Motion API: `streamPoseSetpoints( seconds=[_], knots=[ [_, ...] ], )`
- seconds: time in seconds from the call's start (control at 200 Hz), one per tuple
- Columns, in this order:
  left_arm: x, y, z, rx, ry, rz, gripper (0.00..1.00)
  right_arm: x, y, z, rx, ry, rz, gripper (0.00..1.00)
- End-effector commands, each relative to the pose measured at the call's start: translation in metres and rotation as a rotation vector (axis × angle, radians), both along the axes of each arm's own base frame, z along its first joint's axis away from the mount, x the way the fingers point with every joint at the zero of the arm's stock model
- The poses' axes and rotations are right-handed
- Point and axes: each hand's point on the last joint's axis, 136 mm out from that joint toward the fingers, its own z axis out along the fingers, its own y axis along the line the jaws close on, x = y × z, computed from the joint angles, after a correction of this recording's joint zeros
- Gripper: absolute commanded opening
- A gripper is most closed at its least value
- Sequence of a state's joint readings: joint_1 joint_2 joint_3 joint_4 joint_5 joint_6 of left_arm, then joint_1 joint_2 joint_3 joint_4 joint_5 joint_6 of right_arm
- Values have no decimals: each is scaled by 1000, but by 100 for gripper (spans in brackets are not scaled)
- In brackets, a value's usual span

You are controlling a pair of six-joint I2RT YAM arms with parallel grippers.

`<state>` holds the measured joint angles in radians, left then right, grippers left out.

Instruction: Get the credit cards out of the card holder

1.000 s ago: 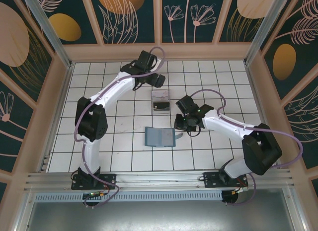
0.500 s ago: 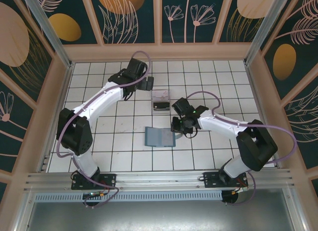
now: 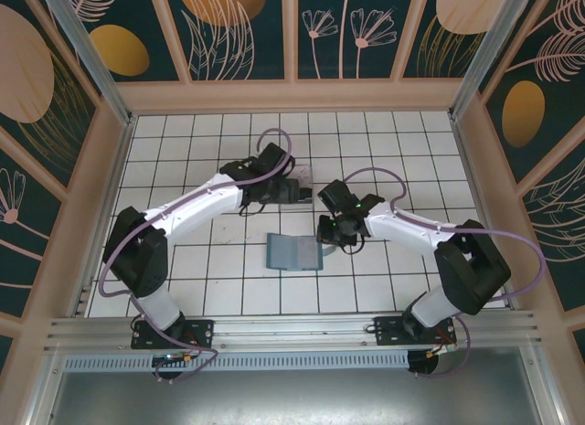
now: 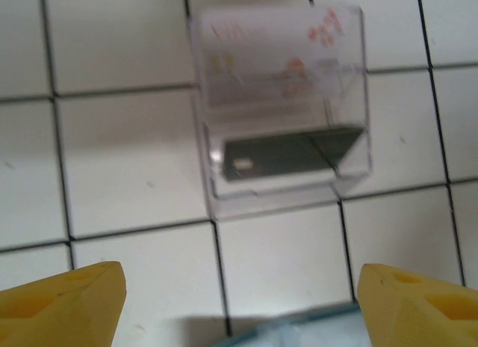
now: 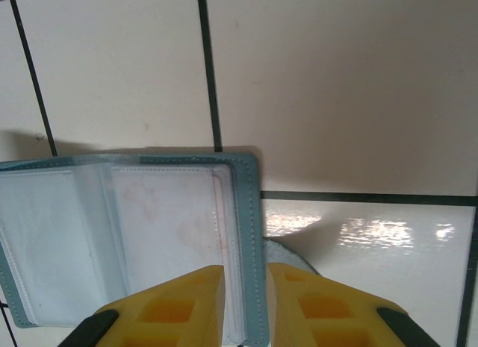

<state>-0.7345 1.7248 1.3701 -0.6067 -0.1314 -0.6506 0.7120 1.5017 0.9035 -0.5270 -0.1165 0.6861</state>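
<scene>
Top and wrist views of a white tiled table [image 3: 183, 132] enclosed by patterned walls. The card holder [image 3: 294, 252], a teal-blue bifold, lies opened near the middle of the table, its clear inner sleeves facing up. The right arm [image 3: 411, 228] reaches in from the right. The right jaws are partly open at the right-hand edge of the card holder: in the right wrist view the stitched border runs between two yellow fingertips [image 5: 175, 298] that stand close together on either side of it. A clear plastic box [image 4: 280, 108] stands on the table just beyond the far edge of the card holder, apart from it. Both credit cards lie inside this box: the pale card [image 4: 276, 63], printed with faint pinkish marks, occupies the far part, and the dark card [image 4: 287, 154] the near part. The left arm [image 3: 183, 206] extends from the left to a position over the box. The left jaws are released. Their two yellow tips sit wide apart at the lower corners of the left wrist view, with bare tile between them, clear of the box and of the cards.
</scene>
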Motion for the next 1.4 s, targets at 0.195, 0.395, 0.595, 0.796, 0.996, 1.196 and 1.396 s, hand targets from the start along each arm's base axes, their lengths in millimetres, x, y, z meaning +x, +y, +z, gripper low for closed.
streamPoseSetpoints(
  seconds=[0.195,0.395,0.595,0.796,0.996,1.196,1.396],
  knots=[
    [-65,-48,-48,-13,201,-28,69,-1,-28,-1,12,-16,-12,23],
    [-91,-62,-71,49,248,-27,63,1,-38,-3,35,-24,-1,23],
    [-105,-68,-85,65,278,-11,57,3,-39,-2,65,-36,28,23],
    [-111,-63,-102,115,318,8,45,8,-40,-3,88,-41,26,23],
    [-114,-72,-109,118,342,-1,47,7,-39,-9,97,-29,35,23],
    [-116,-71,-116,143,354,0,48,6,-40,-12,102,-28,29,23],
    [-112,-72,-107,146,340,7,51,5,-41,-13,104,-26,29,23]
  ],
)
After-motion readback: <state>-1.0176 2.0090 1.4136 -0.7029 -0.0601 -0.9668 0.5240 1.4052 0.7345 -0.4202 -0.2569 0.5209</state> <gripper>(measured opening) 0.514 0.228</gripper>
